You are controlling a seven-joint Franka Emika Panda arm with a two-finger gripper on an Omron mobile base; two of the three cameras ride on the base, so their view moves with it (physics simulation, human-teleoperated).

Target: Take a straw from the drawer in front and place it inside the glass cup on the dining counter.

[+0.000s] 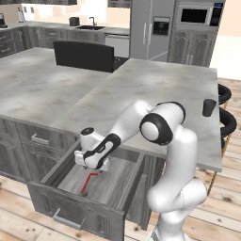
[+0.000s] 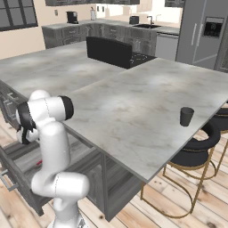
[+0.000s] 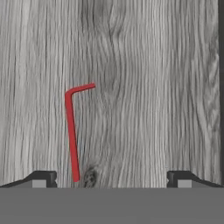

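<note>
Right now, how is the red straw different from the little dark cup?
The straw is thin and red with a bent end; the cup is stubby and nearly black. The straw lies flat on the bottom of the open drawer; the cup stands upright on the counter, near its edge. Both sit free, with nothing holding them.

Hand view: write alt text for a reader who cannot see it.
A thin red straw with a short bent end lies flat on the grey wood-grain bottom of the drawer. The open gripper looks down at it, its two dark fingertips wide apart at the bottom edge, the straw's long end nearer the left one.
</note>
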